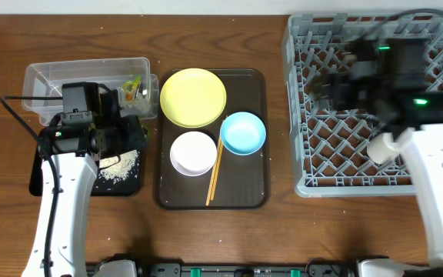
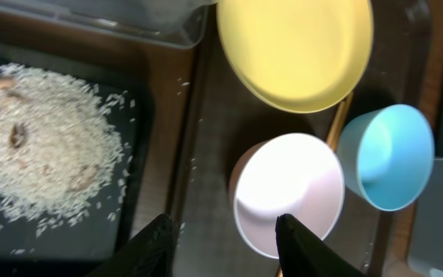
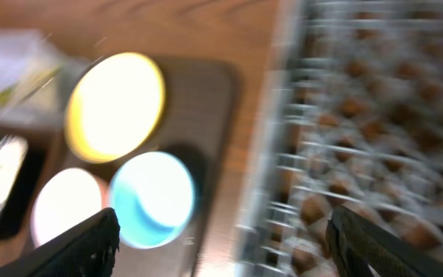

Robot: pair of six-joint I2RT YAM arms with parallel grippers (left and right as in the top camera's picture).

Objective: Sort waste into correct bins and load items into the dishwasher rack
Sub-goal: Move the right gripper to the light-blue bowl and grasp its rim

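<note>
The yellow plate (image 1: 193,97), light blue bowl (image 1: 243,132), white bowl (image 1: 193,152) and chopsticks (image 1: 215,173) lie on a dark brown serving tray (image 1: 252,192). The snack wrapper (image 1: 133,88) sits in the clear tub (image 1: 52,77). Rice crumbs (image 2: 37,146) lie in the black tray (image 1: 44,185). My left gripper (image 2: 225,231) is open and empty, above the gap between the black tray and the white bowl (image 2: 287,192). My right gripper (image 3: 221,231) is open and empty over the left edge of the grey rack (image 1: 375,169). A small whitish cup-like shape (image 1: 383,146) shows in the rack.
The right wrist view is blurred; it shows the blue bowl (image 3: 154,198), yellow plate (image 3: 115,106) and rack (image 3: 368,115). The tub and black tray stand close together left of the serving tray. Bare wooden table (image 1: 279,115) separates the serving tray and the rack.
</note>
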